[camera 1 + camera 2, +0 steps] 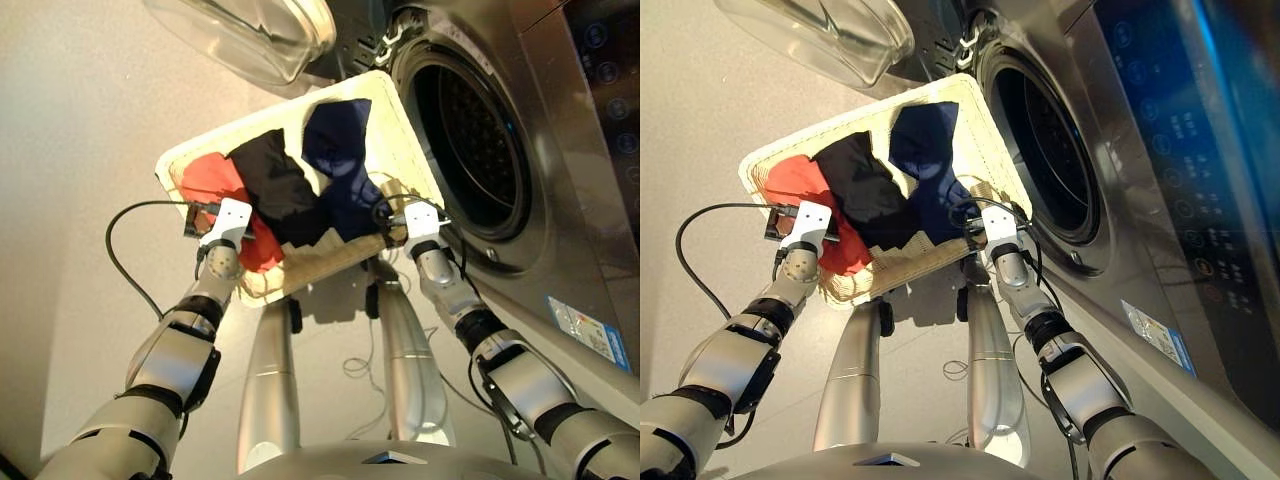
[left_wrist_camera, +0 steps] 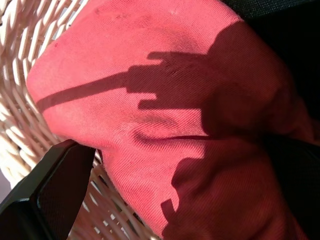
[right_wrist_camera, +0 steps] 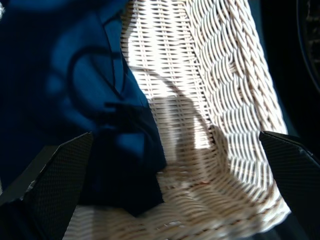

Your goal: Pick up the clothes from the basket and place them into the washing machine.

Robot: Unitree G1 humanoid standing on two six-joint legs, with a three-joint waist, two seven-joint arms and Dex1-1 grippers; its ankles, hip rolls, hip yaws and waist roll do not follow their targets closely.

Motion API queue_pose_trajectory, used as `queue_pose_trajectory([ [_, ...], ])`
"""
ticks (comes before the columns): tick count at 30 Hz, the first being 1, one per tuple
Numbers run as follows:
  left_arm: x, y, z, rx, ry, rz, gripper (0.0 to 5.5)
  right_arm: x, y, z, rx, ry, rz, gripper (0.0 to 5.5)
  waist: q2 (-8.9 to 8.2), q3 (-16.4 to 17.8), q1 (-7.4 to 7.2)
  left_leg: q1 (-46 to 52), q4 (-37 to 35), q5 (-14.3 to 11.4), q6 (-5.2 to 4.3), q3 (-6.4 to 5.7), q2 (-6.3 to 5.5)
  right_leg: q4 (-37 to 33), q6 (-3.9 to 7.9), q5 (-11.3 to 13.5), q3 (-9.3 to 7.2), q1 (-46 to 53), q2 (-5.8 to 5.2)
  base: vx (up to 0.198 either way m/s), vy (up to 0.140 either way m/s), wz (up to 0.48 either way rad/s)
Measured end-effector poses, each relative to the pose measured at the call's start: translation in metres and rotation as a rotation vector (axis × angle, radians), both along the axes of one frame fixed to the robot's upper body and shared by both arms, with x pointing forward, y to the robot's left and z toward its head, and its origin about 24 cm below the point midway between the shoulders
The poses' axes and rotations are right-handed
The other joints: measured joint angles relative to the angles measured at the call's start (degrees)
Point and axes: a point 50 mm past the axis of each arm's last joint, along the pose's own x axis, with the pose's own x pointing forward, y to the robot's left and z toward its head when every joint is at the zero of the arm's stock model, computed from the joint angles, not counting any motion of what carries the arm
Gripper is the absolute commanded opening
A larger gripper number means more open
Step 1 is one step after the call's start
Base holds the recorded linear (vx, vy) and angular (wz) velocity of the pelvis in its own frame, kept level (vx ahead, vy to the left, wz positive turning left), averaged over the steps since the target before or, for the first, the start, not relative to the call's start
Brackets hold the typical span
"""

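The right gripper is hanging with its jaws spread wide over the near right corner of the basket, one black finger above the navy garment and the other out past the woven rim. The left gripper is sitting down at the basket's near left end, right on the orange-red garment; both of its fingers are showing, spread wide on either side of the cloth, so its jaws are open.

All three clothes are lying in the basket: orange-red at the left, the black garment in the middle overlapping it, navy at the right reaching toward the far rim. The washing machine is standing just right of the basket, its drum hole gaping, its glass door swung out beyond the basket's far side.
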Motion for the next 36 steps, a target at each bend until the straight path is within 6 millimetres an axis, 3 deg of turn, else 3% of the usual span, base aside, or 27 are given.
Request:
queue_pose_trajectory([
  [1, 0.001, 0.0, 0.001, 0.001, -0.002, -0.002, 5.5, 0.001, 0.001, 0.002, 0.004, -0.006, 0.006, 5.5, 0.01, -0.02, -0.02, -0.32, 0.28, -0.08, -0.02, -0.01, 0.0, 0.02, 0.0, 0.01, 0.08, -0.29, 0.0, 0.0, 0.0, 0.0],
  [4, 0.001, -0.001, 0.002, 0.004, -0.002, -0.006, 4.36, 0.001, 0.003, 0.004, 0.008, -0.015, 0.015, 5.5, 0.22, -0.33, -0.04, -1.52, 1.34, -0.4, 0.2, 0.02, 0.0, 0.69, -0.23, -0.14, 0.35, -1.51, -0.02, 0.0, 0.0, 0.0],
  [6, 0.002, -0.001, 0.002, 0.001, 0.0, -0.01, 2.65, 0.001, 0.004, 0.005, 0.011, -0.02, 0.019, 5.5, 0.23, -0.34, -0.19, -2.16, 1.71, -0.42, 0.23, 0.05, 0.02, 0.84, -0.18, -0.08, 0.57, -2.11, -0.03, 0.0, 0.0, 0.0],
  [10, 0.002, -0.002, 0.0, -0.061, 0.017, -0.017, 1.12, -0.001, 0.004, 0.004, 0.015, -0.017, 0.025, 5.5, 0.34, -1.43, -0.16, -3.31, 1.81, -0.46, 0.2, 0.2, 0.07, 0.84, -0.1, 0.08, 0.88, -3.47, -0.01, 0.0, 0.0, 0.0],
  [11, 0.002, -0.002, 0.0, -0.098, 0.019, -0.011, 0.02, -0.002, 0.004, 0.002, 0.016, -0.009, 0.027, 5.5, 0.35, -1.98, -0.11, -3.73, 1.85, -0.48, 0.16, 0.21, 0.07, 0.89, 0.07, 0.26, 0.89, -3.88, 0.0, 0.0, 0.0, 0.0],
  [17, 0.002, -0.004, -0.001, -0.293, 0.001, 0.023, 0.0, -0.003, 0.001, 0.001, 0.024, -0.006, 0.016, 5.5, 1.03, -2.95, -0.02, -4.23, 1.91, -0.57, 0.08, 0.07, 0.11, 0.92, 0.06, 0.4, 0.74, -4.12, 0.03, 0.0, 0.0, 0.0],
  [28, -0.002, -0.012, -0.004, -0.492, -0.069, 0.057, 0.0, -0.005, -0.002, 0.002, 0.033, -0.015, 0.011, 5.5, 1.02, -2.98, 0.36, -2.49, 1.58, -0.35, 0.24, -0.11, 0.09, 0.82, 0.06, 0.38, 0.54, -2.41, -0.1, 0.0, -0.006, -0.001],
  [32, -0.013, -0.029, -0.009, -0.635, -0.129, 0.045, 0.0, -0.01, 0.002, 0.008, -0.109, -0.077, 0.1, 5.5, 1.04, -2.93, 0.75, 3.09, -2.71, 0.96, 0.35, -0.26, -0.42, -0.74, 0.05, 0.23, -0.19, 2.19, -0.99, -0.065, -0.058, 0.103],
  [36, -0.025, -0.042, -0.009, -0.713, -0.205, 0.002, 0.0, -0.013, 0.009, 0.01, -0.267, -0.125, 0.193, 5.5, 1.02, -2.94, 2.53, 9.6, -7.84, 2.23, 0.25, -0.46, -0.54, -2.96, -0.04, 0.1, -0.72, 7.44, -1.43, 0.027, -0.099, 0.052],
])
